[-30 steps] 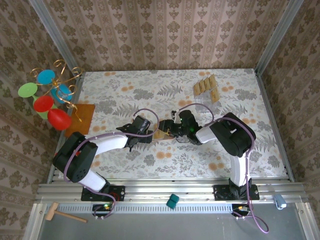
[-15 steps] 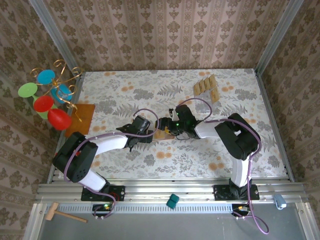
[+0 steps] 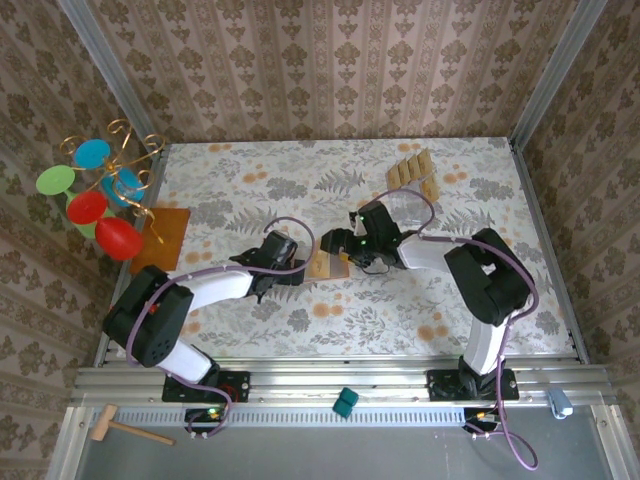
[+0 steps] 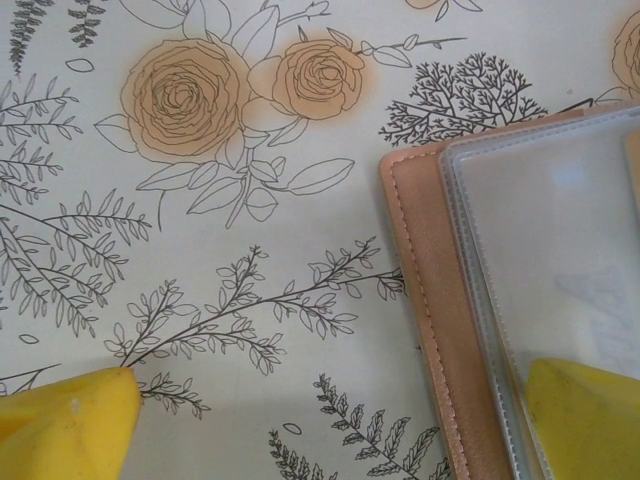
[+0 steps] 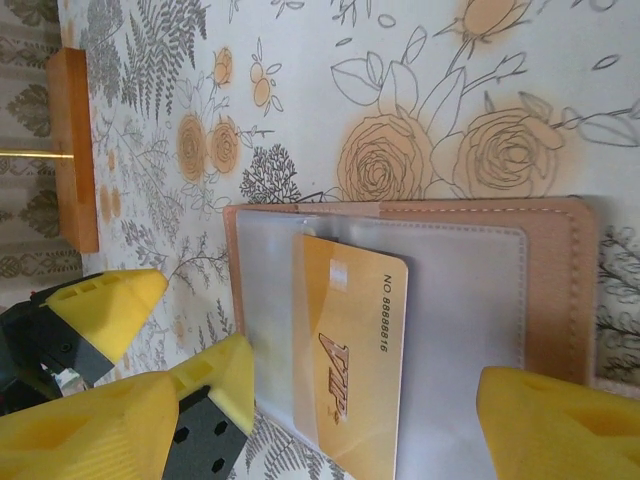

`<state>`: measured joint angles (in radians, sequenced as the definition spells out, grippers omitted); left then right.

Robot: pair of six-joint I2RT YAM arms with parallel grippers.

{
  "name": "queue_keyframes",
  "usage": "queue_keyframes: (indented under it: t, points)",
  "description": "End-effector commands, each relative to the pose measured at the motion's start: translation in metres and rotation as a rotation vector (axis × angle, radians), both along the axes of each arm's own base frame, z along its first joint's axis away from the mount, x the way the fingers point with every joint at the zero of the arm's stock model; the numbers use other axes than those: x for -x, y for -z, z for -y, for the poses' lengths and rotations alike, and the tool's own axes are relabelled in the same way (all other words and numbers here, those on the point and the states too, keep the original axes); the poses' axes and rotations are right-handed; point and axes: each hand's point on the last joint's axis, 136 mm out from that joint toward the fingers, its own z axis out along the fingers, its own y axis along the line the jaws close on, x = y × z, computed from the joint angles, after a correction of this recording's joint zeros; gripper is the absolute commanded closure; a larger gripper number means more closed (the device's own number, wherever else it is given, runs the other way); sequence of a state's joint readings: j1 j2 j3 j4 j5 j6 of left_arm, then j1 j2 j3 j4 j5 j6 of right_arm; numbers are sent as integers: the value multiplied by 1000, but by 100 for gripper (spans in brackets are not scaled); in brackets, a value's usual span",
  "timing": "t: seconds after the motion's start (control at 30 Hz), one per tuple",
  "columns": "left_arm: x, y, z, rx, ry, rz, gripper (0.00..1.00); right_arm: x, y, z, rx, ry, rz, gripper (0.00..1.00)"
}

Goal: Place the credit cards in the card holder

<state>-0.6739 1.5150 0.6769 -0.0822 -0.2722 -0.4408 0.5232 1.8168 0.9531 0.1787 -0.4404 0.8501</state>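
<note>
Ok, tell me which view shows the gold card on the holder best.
Right wrist: the credit card lies face up, print readable, on the clear pocket of the card holder. Top external gives a tan patch between the arms; left wrist, the holder's stitched edge and pocket.

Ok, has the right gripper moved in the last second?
Yes. In the top view the right gripper has shifted away from the arm bases, ending up closer to the row of loose credit cards, which has stayed put.
</note>
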Motion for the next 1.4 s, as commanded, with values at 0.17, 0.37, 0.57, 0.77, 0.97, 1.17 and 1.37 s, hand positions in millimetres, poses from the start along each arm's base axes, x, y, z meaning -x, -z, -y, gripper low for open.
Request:
queue_keyframes:
  t: [0.17,0.37,0.57,0.77,0.97,1.17,1.37]
  points:
    - [-7,-32,1,60,10,32,0,-8,-40,18,89,5,68,21]
    - [-9,-36,-17,40,-32,14,0,-2,-43,33,240,-34,67,27]
    - [-4,-23,-37,11,-77,-24,0,8,-36,45,422,-100,80,55]
    - [0,-11,-47,-36,-100,-65,0,14,-20,41,516,-162,76,94]
    - [-1,-3,-49,-66,-106,-86,0,15,1,28,556,-214,54,100]
    - [-2,4,-53,-112,-115,-110,0,11,20,15,572,-248,31,100]
    - [-4,12,-49,-111,-106,-130,0,6,30,8,567,-257,22,100]
